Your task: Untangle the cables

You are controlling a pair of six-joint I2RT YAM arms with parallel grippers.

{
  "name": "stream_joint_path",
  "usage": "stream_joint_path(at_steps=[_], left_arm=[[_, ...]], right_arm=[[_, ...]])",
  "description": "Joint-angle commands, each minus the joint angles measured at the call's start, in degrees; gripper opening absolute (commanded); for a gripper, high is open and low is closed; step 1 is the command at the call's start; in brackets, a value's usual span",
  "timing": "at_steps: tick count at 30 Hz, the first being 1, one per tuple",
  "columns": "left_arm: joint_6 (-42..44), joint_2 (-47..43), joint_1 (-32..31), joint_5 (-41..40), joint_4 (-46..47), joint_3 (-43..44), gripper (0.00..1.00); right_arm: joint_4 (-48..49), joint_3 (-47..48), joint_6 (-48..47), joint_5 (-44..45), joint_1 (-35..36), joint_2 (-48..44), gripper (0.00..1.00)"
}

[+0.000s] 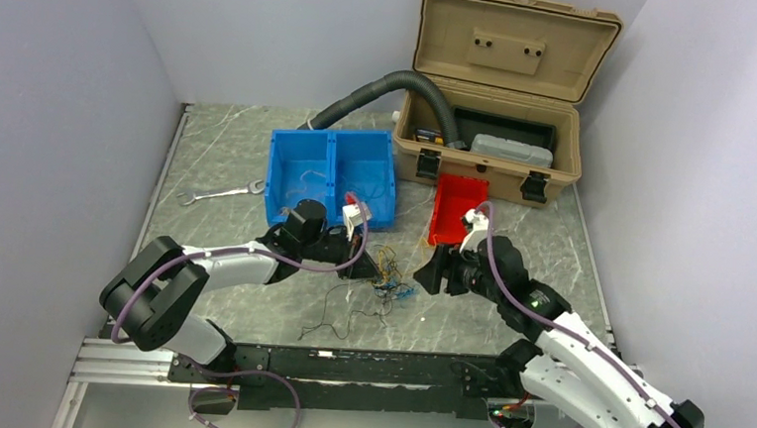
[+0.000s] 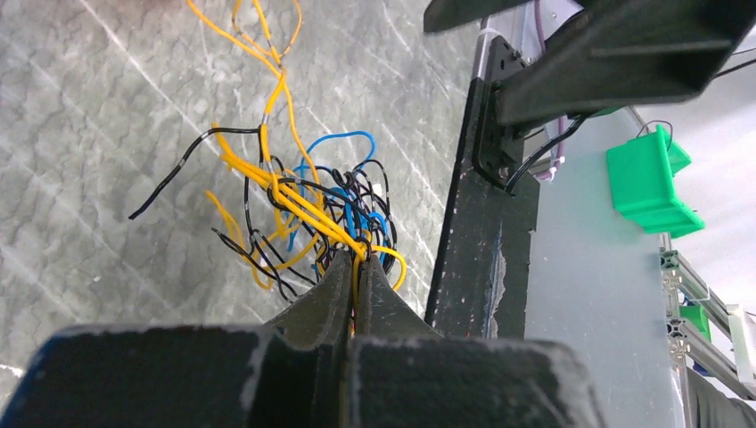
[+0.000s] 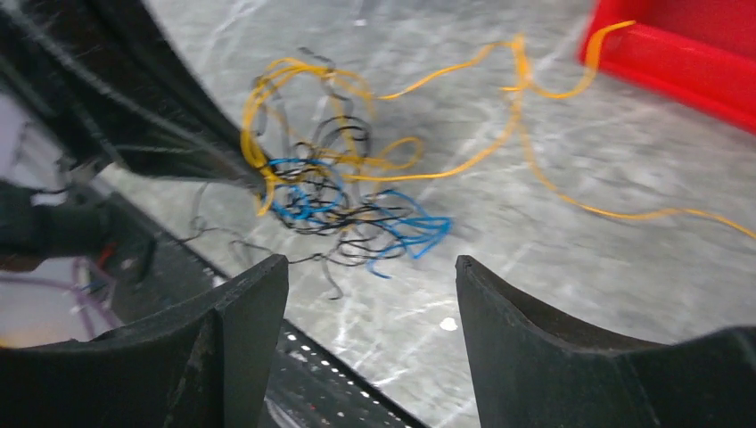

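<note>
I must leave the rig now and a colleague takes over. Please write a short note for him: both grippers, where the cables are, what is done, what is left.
Left gripper: jaws shut on yellow strands at the edge of the cables.
Right gripper: jaws open, holding nothing, facing the knot.
Cables: one knot of yellow, blue and black strands held up off the table, between the two arms; a long yellow strand reaches toward the red bin.
Done: the left grip is taken; no strand looks clearly freed.
Left: take a second grip with the right and pull the strands apart.
</note>
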Motion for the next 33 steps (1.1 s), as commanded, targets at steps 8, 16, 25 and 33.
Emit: stream_joint_path(at_steps=[8, 16, 25, 33], left_arm=[[-1.8, 0.3, -0.1, 5.2, 6.6, 0.1, 0.0], [-2.2, 0.4, -0.1, 6.8, 7.8, -0.4, 0.0], [-3.1, -0.8, -0.1, 6.7, 9.7, -1.3, 0.0], [3.3, -18.5, 0.0, -14.8, 3.6, -9.2, 0.0]], right_arm=[[25.1, -8.7, 4.7, -5.4, 7.4, 5.6, 0.64], [31.3, -6.9, 2.9, -1.4, 10.7, 14.0, 0.56], [28.6, -6.5, 7.2, 10.7, 14.4, 16.7, 0.15], [0.9, -2.4, 24.5, 33.4, 14.4, 19.0, 0.0]])
